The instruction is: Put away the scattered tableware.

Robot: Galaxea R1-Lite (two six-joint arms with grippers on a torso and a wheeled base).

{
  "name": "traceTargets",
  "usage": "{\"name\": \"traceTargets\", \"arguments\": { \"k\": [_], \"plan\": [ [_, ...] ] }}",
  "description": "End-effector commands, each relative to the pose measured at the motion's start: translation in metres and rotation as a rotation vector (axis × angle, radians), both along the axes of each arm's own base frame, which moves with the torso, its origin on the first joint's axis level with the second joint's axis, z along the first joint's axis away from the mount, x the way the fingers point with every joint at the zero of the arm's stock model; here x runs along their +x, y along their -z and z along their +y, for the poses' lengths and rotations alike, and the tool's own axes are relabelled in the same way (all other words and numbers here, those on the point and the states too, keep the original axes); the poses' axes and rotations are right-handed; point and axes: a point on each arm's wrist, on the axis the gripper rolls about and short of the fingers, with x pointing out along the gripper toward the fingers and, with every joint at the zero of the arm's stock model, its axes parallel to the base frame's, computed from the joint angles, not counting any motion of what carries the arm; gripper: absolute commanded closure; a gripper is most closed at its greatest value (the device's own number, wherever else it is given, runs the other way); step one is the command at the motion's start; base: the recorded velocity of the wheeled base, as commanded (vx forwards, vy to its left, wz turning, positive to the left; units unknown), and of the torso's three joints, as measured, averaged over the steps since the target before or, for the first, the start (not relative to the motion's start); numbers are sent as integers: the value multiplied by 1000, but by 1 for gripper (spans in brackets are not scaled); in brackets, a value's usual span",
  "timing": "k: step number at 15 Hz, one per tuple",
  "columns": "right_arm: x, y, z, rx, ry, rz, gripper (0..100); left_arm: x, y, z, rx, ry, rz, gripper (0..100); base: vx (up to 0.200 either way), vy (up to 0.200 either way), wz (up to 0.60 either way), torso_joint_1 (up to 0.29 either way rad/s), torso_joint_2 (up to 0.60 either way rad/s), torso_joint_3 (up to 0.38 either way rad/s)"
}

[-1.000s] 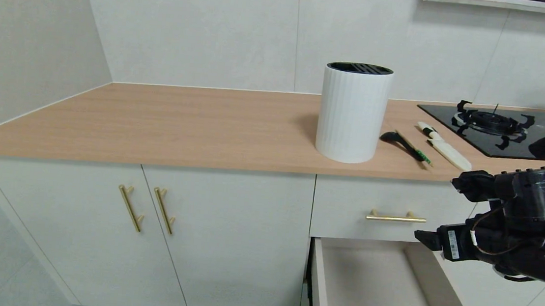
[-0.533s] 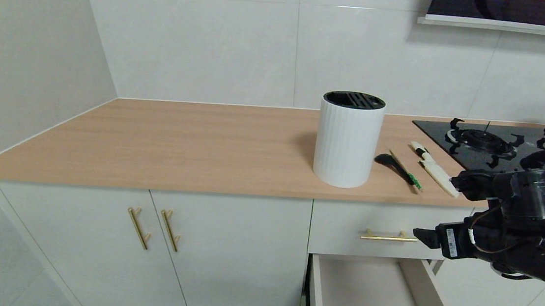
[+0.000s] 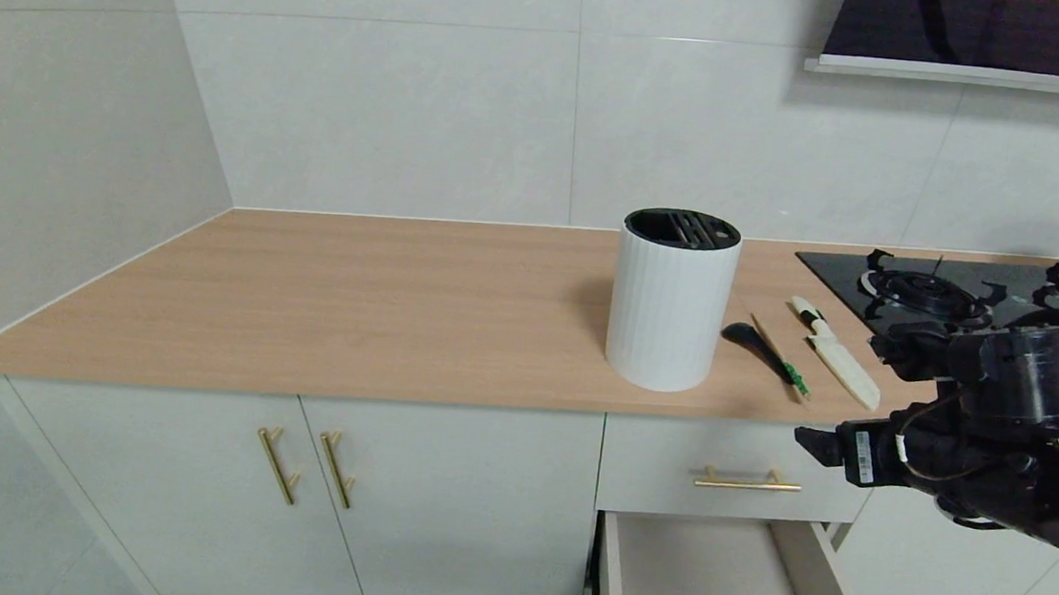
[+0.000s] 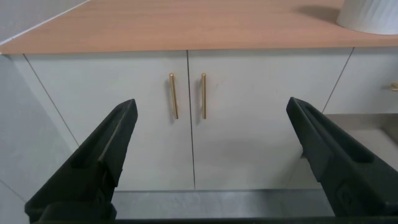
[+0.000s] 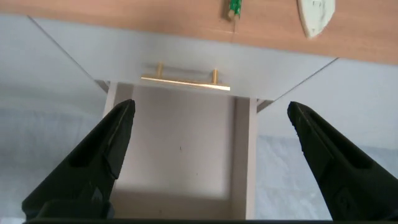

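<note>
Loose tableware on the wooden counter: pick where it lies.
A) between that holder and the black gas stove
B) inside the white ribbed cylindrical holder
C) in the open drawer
A: the black spoon and white-bladed knife lie flat on the wooden counter, between the white ribbed cylindrical holder and the black gas stove.

Bright even light, soft shadow left of the white ribbed cylindrical holder [image 3: 672, 300] on the wooden counter [image 3: 346, 310], wrist-view jaws blurred.

Right claw [image 3: 839, 394] — fingers spread wide, pointing forward; left claw [image 4: 212, 155] likewise wide apart, aimed forward
</note>
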Motion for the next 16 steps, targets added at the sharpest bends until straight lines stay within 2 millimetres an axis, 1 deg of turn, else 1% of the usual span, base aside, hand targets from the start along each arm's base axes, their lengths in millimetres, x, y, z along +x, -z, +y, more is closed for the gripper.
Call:
{"name": "traceTargets", "arguments": {
  "k": [1,2,3,4,6,7,8,9,10,13,14,16],
  "plan": [
    [14,12,5,6,3,-6,0,0,0,0,0,1,0,0,0,0,0,0,0,0],
    [22,8,7,21,8,-48,0,0,0,0,0,1,0,0,0,0,0,0,0,0],
    [33,8,4,33,30,-60,0,0,0,0,0,-1,0,0,0,0,0,0,0,0],
    [37,9,4,42,41,-57,0,0,0,0,0,-1,0,0,0,0,0,0,0,0],
    [54,14,-1,42,76,-37,0,0,0,0,0,1,0,0,0,0,0,0,0,0],
    [65,10,-6,42,96,-34,0,0,0,0,0,1,0,0,0,0,0,0,0,0],
    [70,9,-8,42,107,-27,0,0,0,0,0,1,0,0,0,0,0,0,0,0],
    [83,7,-8,87,141,4,0,0,0,0,0,1,0,0,0,0,0,0,0,0],
    [91,10,-5,130,165,21,0,0,0,0,0,-1,0,0,0,0,0,0,0,0],
    [100,24,-3,140,177,44,0,0,0,0,0,1,0,0,0,0,0,0,0,0],
    [102,26,-2,142,178,43,0,0,0,0,0,-1,0,0,0,0,0,0,0,0],
    [109,31,0,152,177,-2,0,0,0,0,0,1,0,0,0,0,0,0,0,0]
  ]
}}
